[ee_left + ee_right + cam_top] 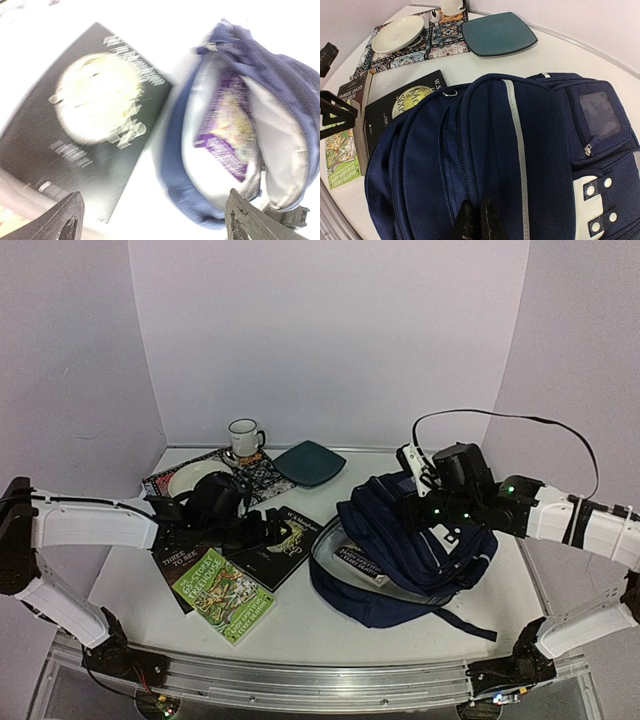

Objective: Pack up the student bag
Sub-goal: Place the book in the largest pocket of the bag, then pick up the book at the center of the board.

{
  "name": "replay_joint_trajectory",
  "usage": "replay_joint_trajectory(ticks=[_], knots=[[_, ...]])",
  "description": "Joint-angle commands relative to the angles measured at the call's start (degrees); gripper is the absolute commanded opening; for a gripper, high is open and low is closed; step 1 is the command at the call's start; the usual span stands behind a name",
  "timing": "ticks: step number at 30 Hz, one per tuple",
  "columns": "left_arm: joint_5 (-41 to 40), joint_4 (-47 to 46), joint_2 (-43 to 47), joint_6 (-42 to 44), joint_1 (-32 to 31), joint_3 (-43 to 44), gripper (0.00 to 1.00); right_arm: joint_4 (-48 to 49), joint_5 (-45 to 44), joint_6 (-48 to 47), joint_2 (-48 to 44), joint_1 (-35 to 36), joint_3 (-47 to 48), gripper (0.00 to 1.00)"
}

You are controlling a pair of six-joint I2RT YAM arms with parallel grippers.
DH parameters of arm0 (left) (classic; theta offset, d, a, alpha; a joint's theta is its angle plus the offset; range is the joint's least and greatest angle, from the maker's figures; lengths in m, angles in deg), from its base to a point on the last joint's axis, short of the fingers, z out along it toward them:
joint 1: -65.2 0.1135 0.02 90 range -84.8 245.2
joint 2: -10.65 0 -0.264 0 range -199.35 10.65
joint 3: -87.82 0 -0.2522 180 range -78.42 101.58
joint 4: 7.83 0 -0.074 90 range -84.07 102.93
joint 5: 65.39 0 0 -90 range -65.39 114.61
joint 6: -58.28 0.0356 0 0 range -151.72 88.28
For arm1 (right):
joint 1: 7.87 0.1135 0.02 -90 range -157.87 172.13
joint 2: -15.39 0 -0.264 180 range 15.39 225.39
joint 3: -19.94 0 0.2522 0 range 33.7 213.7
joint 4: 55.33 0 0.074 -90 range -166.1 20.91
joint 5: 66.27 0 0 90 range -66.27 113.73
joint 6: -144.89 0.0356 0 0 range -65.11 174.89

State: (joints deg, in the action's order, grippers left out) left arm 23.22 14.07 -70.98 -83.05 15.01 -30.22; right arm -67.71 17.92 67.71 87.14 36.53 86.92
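Student bag (420, 560), laid on the right half of the table (330, 630); its top fabric was pinched by the closed right tool (475, 221), evidently so that the mouth was held agape. The left tool (155, 220) was spread wide and empty above a black book (85, 115).

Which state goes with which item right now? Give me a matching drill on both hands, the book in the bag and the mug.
Items:
1. left hand
2. right hand
3. purple book
4. white mug

States:
A. at the far end of the patterned mat
B. open, near the black book
C. inside the student bag
D. shut on the student bag's top fabric

Pairs: 1-B, 2-D, 3-C, 4-A
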Motion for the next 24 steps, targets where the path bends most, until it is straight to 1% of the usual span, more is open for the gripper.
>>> replay_joint_trajectory(ticks=[1, 9, 12, 15, 20, 24], knots=[[-7.75, 14.65, 7.25, -8.61, 0.36, -2.86, 1.0, 0.78, -3.64, -0.35, -3.58, -0.28, -0.49, 0.0], [-10.77, 26.05, 23.73, -21.27, 0.77, -13.53, 1.0, 0.75, -3.29, 0.36, -4.79, -0.28, -2.24, 0.0], [-10.79, 28.92, 26.46, -23.32, 0.92, -15.67, 1.0, 0.75, -3.21, 0.06, -4.61, -0.28, -2.27, 0.0], [-10.58, 29.11, 26.2, -24.34, 0.98, -17.13, 0.99, 0.99, -2.74, -0.07, -4.11, -0.28, -2.24, 0.0], [-11.38, 28.22, 21.73, -23.78, 1.11, -17.43, 0.99, 1.68, -2.36, 0.1, -3.54, -0.28, -2.76, 0.0], [-10.34, 21.59, 17.68, -18.93, 2.73, -16.5, 0.98, 2.09, -2.09, 0.06, -3.45, -0.27, -2.92, 0.0]])
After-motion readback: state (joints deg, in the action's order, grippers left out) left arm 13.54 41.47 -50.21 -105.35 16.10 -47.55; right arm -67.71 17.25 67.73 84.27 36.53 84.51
